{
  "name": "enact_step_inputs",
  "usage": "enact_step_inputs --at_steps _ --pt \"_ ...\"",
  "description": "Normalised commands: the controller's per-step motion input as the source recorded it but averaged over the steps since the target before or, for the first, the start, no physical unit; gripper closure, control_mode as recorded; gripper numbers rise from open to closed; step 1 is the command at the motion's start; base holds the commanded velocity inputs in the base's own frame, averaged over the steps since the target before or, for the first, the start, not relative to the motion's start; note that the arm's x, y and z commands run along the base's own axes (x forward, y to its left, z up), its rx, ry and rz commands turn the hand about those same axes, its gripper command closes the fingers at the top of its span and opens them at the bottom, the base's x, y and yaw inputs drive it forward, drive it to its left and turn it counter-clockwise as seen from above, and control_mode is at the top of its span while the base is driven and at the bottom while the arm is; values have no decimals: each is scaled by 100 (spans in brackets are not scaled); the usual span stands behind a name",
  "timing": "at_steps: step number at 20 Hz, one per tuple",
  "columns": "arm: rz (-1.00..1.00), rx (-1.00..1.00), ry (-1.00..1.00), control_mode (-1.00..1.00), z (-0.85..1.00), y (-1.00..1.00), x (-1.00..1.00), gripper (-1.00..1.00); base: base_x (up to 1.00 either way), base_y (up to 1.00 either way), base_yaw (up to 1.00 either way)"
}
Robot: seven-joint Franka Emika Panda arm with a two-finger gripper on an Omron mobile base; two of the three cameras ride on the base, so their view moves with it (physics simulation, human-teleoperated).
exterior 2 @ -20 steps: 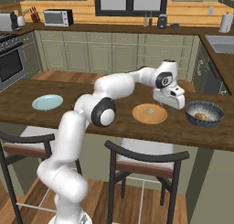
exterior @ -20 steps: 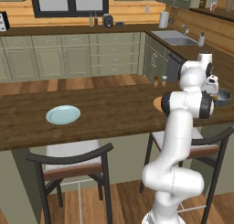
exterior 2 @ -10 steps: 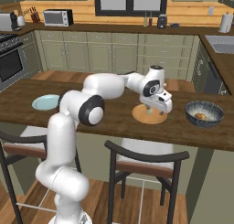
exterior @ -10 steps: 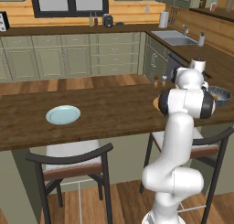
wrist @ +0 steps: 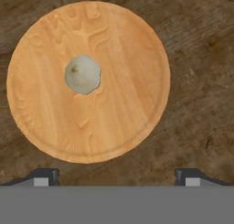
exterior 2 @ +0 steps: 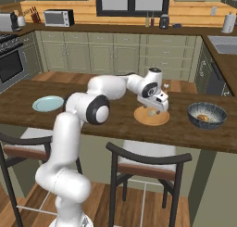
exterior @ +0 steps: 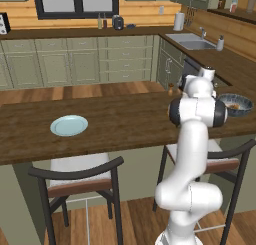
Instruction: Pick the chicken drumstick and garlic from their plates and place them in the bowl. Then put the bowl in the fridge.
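The garlic (wrist: 82,74), a pale lumpy bulb, lies left of centre on the tan wooden plate (wrist: 119,122). The pale blue plate (exterior: 69,125) lies bare, well apart along the tabletop (exterior 2: 115,124). The chicken drumstick (exterior 2: 202,117), golden-brown, lies inside the dark ribbed bowl (exterior 2: 207,122) near the wooden plate.
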Motion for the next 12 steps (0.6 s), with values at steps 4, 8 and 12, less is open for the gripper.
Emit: enact_step_inputs --at_steps 4,8,12 --pt "0 2 1 -100 -11 1 47 -100 0 0 0" --pt "0 0 6 -100 -21 1 24 -100 0 0 0" --pt "0 0 9 -100 -31 1 11 -100 0 0 0"
